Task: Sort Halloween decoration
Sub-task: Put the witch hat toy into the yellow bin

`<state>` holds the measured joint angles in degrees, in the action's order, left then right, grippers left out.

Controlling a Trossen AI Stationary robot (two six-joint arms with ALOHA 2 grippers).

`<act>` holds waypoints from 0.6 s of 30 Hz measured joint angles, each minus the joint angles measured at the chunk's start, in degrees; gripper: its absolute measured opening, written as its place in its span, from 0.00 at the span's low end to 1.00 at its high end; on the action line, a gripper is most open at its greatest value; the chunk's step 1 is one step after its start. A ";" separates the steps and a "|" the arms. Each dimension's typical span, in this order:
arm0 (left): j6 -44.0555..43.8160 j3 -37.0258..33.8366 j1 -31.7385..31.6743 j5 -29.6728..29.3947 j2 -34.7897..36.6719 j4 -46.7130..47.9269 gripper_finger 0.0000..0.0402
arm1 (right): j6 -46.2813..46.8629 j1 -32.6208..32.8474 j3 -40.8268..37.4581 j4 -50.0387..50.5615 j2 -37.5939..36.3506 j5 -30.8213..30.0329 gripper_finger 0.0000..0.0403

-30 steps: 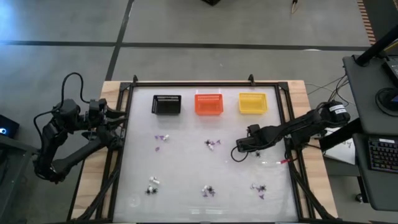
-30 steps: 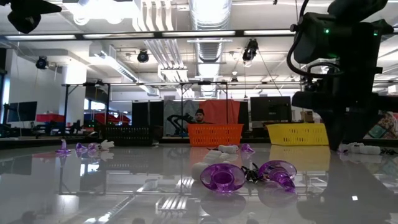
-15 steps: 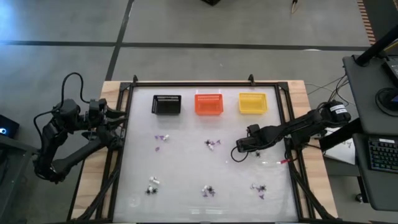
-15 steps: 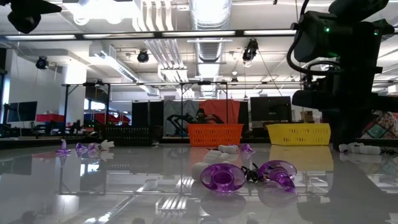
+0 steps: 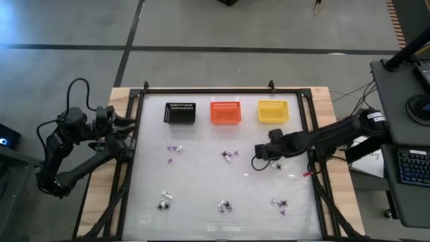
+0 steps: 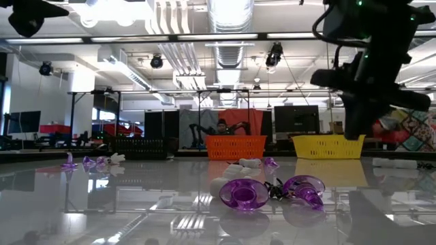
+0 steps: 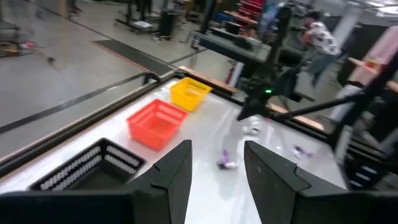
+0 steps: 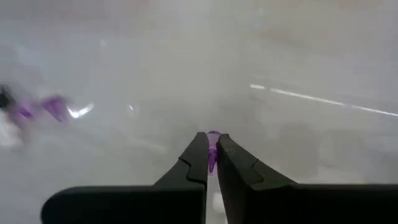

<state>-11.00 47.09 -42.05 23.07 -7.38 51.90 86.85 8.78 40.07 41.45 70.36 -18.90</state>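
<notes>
Though mostly hidden between the fingers, a purple trinket (image 8: 212, 154) stands lengthwise in the clamped right gripper (image 8: 212, 157) above the table's (image 5: 201, 188) right half; the left gripper (image 7: 216, 163) gapes at the left edge.

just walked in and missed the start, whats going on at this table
A two-armed robot is sorting small Halloween trinkets. The right gripper is shut on a small purple piece and is over the table's right half, below the yellow basket. The left gripper waits open at the table's left edge. Small clusters of trinkets lie on the table. The black basket and orange basket sit along the far side.
</notes>
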 joint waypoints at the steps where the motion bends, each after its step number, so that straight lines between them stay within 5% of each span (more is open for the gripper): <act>1: 0.02 0.00 -0.02 -1.19 0.00 0.00 0.32 | -0.28 -0.49 0.00 0.00 -0.88 -0.77 0.03; 10: 0.02 0.00 -0.02 -3.68 0.00 0.00 0.32 | -7.82 -7.81 0.00 -0.04 -8.64 -9.35 0.03; 18: -0.57 0.00 -0.02 -4.62 0.00 0.02 0.32 | -20.57 -20.72 0.00 -0.11 -12.40 -9.71 0.03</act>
<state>-11.57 47.09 -42.06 18.45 -7.38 51.92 66.28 -11.94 40.07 41.34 57.97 -28.61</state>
